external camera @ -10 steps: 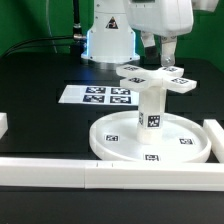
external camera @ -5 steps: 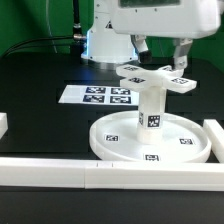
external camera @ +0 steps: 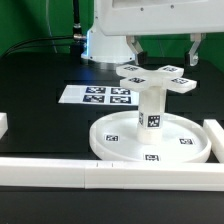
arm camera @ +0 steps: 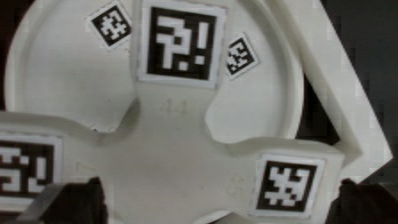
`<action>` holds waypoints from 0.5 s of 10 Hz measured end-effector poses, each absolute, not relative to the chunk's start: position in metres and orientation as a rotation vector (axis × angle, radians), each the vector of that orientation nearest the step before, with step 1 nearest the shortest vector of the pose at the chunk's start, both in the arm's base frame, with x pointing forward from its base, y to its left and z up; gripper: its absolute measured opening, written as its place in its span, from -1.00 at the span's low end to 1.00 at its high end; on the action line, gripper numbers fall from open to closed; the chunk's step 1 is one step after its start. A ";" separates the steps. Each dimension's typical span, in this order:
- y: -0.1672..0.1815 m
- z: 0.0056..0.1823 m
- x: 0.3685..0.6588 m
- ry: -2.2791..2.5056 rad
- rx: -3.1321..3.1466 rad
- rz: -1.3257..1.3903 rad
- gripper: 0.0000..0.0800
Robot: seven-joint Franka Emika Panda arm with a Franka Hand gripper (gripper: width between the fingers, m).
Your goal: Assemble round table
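Observation:
The large rimmed disc (external camera: 150, 143) lies flat on the black table. The short post (external camera: 152, 108) stands upright on its hub. The cross-shaped foot (external camera: 155, 77) sits on top of the post. My gripper (external camera: 164, 54) hangs just above the foot, open and empty, with one finger on either side and touching nothing. In the wrist view the foot (arm camera: 178, 110) and its square markers fill the picture. My gripper (arm camera: 214, 208) shows only as dark fingertips (arm camera: 54, 205) at the two corners, apart from the foot.
The marker board (external camera: 98, 96) lies on the table at the exterior view's left of the post. Long white border bars run along the front (external camera: 90, 175) and the exterior view's right (external camera: 214, 132), with a short piece (external camera: 3, 125) at the left edge. The arm's base (external camera: 108, 45) stands behind.
The gripper has stayed at the same height and shifted only slightly. Its fingers now show much farther apart. The table parts have not moved.

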State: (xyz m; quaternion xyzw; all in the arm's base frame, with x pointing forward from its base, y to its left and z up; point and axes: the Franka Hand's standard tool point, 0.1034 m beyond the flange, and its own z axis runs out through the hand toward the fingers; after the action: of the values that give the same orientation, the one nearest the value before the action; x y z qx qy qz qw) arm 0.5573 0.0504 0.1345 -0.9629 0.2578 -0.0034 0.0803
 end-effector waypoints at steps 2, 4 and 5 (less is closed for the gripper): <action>0.046 0.133 0.557 0.396 -2.978 -0.036 0.62; 0.045 0.134 0.557 0.010 -3.024 -0.060 0.62; 0.045 0.136 0.559 -0.232 -3.030 -0.060 0.62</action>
State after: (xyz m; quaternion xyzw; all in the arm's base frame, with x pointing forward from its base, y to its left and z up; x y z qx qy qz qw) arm 0.5586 0.0449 0.1355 -0.9956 -0.0761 -0.0198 0.0511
